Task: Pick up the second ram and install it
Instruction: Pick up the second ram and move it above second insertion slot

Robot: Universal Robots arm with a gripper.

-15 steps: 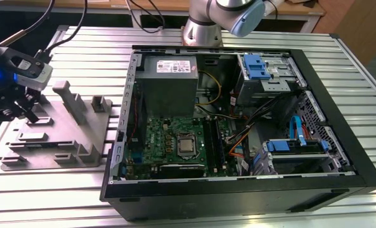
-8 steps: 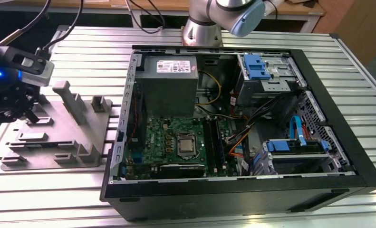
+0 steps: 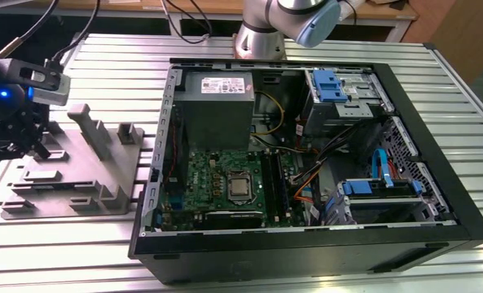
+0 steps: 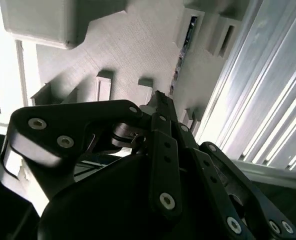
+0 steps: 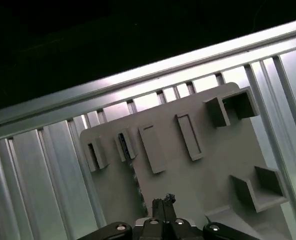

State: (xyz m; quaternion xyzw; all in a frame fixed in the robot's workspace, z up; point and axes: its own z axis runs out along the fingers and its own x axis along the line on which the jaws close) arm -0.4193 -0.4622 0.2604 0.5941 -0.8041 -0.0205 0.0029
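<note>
Second ram standing on edge in slot of grey holder tray, on bench beside open computer case. My gripper hovering just beside ram's near end, fingers drawn together, gripping nothing.

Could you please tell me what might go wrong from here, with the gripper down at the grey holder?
1. The second ram stands on its thin edge in a slot of the grey holder, and the gripper sits near one end of it. An off-centre contact could tilt or jam the stick.
2. In the open case, orange cables lie beside the memory slots and might snag a stick.
</note>
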